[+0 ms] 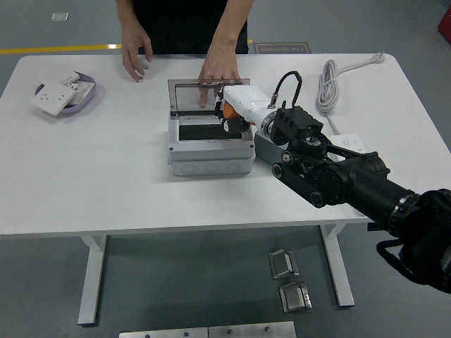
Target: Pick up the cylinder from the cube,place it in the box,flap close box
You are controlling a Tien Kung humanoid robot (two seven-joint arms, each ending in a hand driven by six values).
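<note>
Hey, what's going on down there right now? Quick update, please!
Right robot hand shut on orange cylinder, over open box. Person's hand on raised lid. Left arm unseen.

The white right hand (236,105) is covering most of the orange cylinder (229,110); its fingers are visible at the box (209,144) opening. The top edge is cropping the person (187,17).

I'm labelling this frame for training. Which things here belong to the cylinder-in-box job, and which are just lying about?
In the job: orange cylinder in the right hand; grey box, its clear lid held open by a person's hand.

Lying about: purple dish of wall sockets, power strip, coiled white cable.
</note>
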